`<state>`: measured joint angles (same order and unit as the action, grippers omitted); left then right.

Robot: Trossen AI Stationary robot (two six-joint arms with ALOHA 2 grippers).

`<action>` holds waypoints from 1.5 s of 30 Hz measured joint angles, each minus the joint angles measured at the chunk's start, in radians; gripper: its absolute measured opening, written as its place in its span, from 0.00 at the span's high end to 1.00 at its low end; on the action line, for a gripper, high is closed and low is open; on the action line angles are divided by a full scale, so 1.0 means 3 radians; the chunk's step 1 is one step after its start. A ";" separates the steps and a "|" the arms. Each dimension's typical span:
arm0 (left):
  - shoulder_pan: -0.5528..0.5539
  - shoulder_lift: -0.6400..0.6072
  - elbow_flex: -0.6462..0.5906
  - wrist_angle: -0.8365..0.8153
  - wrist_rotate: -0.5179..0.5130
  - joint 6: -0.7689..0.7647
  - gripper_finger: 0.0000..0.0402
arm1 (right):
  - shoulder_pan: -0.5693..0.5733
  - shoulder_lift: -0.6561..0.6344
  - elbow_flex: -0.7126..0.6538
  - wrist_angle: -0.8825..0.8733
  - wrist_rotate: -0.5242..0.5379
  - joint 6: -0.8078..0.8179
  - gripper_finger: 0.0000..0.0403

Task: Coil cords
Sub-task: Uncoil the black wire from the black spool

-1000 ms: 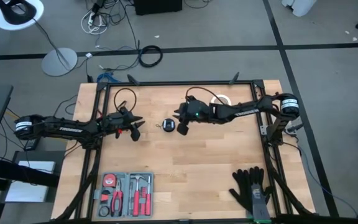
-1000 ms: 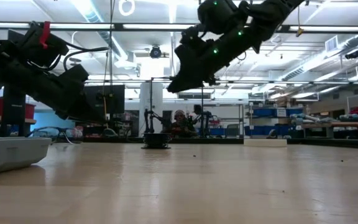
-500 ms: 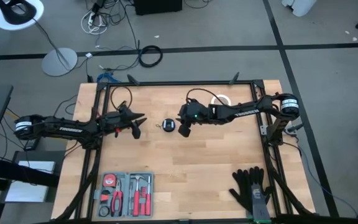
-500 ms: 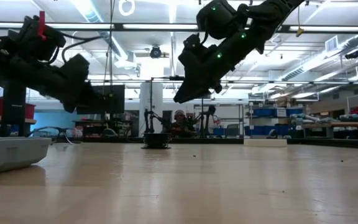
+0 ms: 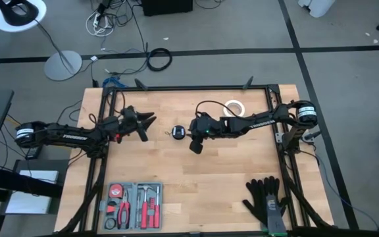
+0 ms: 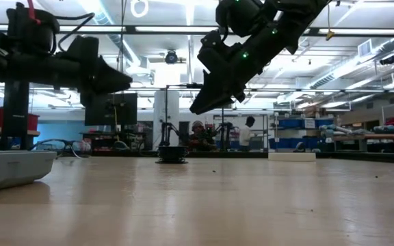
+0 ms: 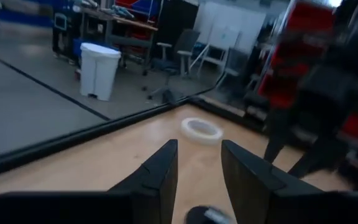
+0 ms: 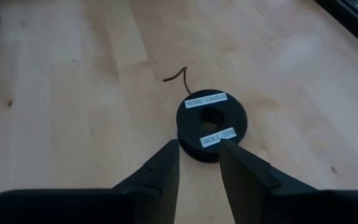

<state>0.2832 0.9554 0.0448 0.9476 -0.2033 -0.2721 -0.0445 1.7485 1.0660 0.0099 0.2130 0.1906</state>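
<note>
The wooden table [image 5: 196,171] is carrying the small round black puck [image 5: 178,132] near its middle, and the puck is lying flat between the two grippers, just beside the right gripper [image 5: 195,146] and well apart from the left gripper [image 5: 147,119]. The right gripper is hanging above the board with its fingers [image 8: 160,171] slightly parted and holding nothing; in its wrist view the puck [image 8: 212,126] is sitting just beyond the fingertips, not touched. The left gripper is hovering off the surface too, fingers [image 7: 160,171] a little apart and empty, with the white tape ring [image 7: 201,130] showing farther off on the board. The puck is showing a centre hole and two white labels on its top face, and a short curl of thin black cord [image 8: 176,76] is poking out from its edge. How much cord is wound on it is hard to make out. In the low view the puck [image 6: 172,154] is appearing only as a small dark shape far across the table.
</note>
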 joint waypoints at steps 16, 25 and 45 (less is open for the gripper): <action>0.0000 0.0000 0.0000 0.0301 -0.0043 -0.0323 0.68 | 0.0041 0.0001 0.0000 0.0093 0.0003 -0.0014 0.73; 0.0000 0.0000 0.0000 0.0267 -0.0054 -0.0369 0.68 | 0.0042 0.0001 0.0000 0.0104 0.0002 0.0150 0.73; 0.0000 0.0000 0.0000 0.0171 -0.0111 -0.0472 0.14 | 0.0042 0.0003 0.0000 0.0223 0.0002 0.0149 0.73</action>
<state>0.2832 0.9554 0.0448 0.9989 -0.2365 -0.4138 -0.0319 1.7493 1.0660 0.0769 0.2135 0.2352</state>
